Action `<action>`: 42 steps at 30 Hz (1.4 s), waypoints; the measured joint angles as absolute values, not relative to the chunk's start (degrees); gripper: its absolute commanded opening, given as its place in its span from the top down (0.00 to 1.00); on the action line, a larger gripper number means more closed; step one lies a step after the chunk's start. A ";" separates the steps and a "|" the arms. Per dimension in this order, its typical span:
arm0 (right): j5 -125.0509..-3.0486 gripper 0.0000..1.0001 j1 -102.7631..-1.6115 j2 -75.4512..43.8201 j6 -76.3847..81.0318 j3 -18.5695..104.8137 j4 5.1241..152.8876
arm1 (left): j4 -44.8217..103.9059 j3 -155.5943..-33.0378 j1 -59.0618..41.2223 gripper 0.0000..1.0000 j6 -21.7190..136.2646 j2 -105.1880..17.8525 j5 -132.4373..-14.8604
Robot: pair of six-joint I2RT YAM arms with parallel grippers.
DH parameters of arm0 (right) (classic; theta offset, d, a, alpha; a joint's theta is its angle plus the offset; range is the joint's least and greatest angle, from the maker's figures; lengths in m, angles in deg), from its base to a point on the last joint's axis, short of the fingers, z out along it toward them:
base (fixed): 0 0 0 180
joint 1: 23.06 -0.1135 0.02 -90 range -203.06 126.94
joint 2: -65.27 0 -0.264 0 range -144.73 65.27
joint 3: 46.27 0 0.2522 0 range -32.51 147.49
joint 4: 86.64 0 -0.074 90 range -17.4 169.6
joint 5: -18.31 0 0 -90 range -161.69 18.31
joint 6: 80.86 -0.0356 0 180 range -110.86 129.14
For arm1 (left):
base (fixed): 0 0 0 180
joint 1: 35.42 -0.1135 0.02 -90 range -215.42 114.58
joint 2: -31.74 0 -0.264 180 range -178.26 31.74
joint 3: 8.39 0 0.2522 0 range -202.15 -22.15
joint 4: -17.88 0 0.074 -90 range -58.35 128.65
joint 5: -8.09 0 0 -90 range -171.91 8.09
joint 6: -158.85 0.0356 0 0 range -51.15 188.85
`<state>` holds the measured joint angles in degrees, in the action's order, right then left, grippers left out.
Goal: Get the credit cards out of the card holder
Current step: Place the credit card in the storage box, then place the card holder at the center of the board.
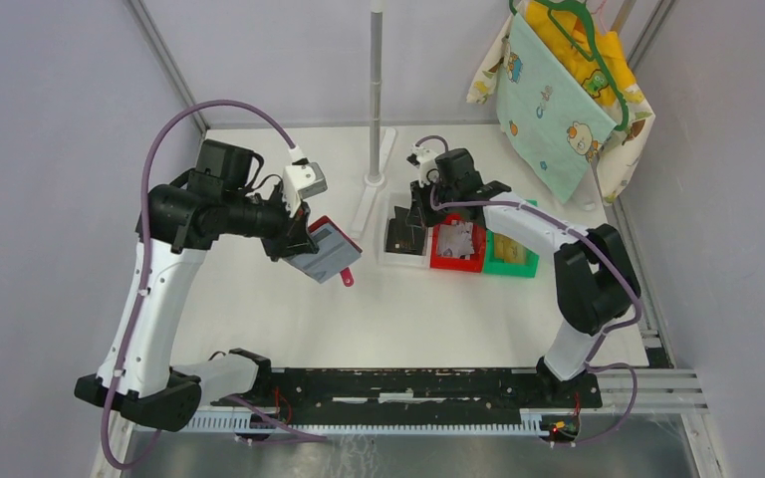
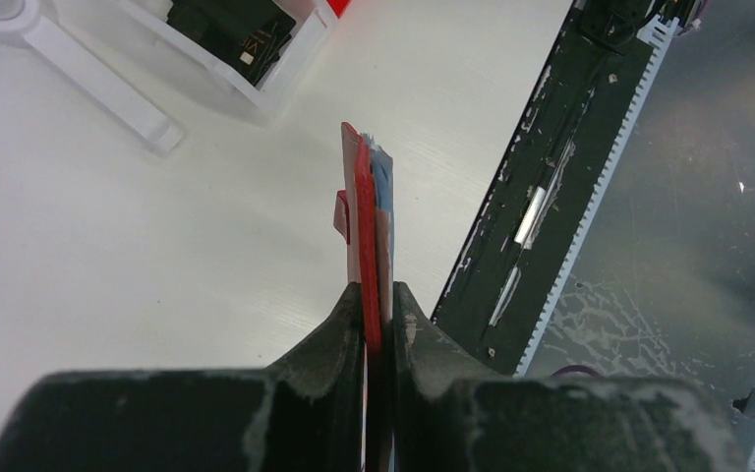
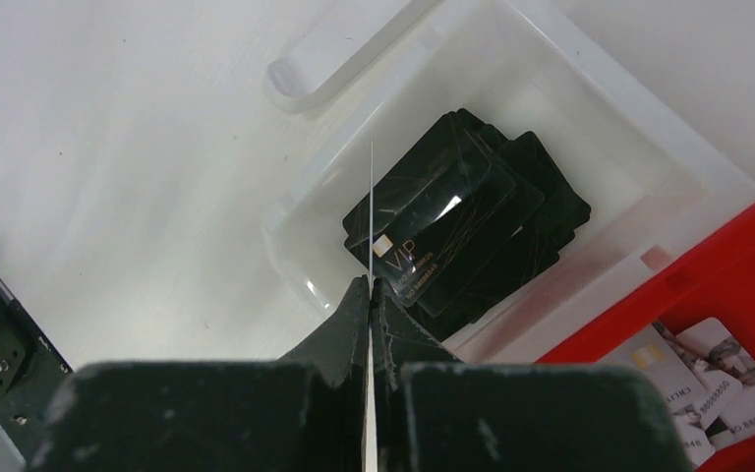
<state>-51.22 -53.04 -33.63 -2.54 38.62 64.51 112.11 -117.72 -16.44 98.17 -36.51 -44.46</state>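
Observation:
My left gripper (image 1: 301, 239) is shut on the red card holder (image 1: 327, 251) and holds it above the table left of centre. In the left wrist view the card holder (image 2: 360, 197) stands edge-on between my fingers (image 2: 378, 295), with grey-blue and tan inner panels on its right side. My right gripper (image 1: 419, 213) hangs over the clear bin (image 1: 398, 259). In the right wrist view it (image 3: 370, 287) is shut on one thin card (image 3: 370, 211), seen edge-on as a pale line above the bin.
The clear bin (image 3: 590, 108) holds several black cards (image 3: 472, 221). Beside it stand a red bin (image 1: 458, 261) with pale cards (image 3: 708, 369) and a green bin (image 1: 511, 261). A pole on a white stand (image 1: 376, 119), a hanging cloth (image 1: 558, 100) and a black rail (image 1: 408, 383) are nearby.

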 measured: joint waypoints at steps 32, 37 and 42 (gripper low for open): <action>-61.84 0.02 -52.97 -8.36 -1.47 34.91 64.14 | 83.85 -85.96 -16.44 0.98 107.79 -48.05 -64.94; -64.31 0.02 -52.93 -4.62 -1.54 30.32 63.61 | 75.20 -84.56 -16.44 0.98 109.93 -51.24 -69.75; -66.39 0.02 -52.77 -1.15 -1.93 26.03 63.42 | 63.79 -78.35 -16.44 0.98 112.62 -54.26 -76.52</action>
<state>-66.39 -52.77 -1.15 -1.93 26.03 63.42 63.79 -78.35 -16.44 112.62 -54.26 -76.52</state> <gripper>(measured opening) 0.979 0.171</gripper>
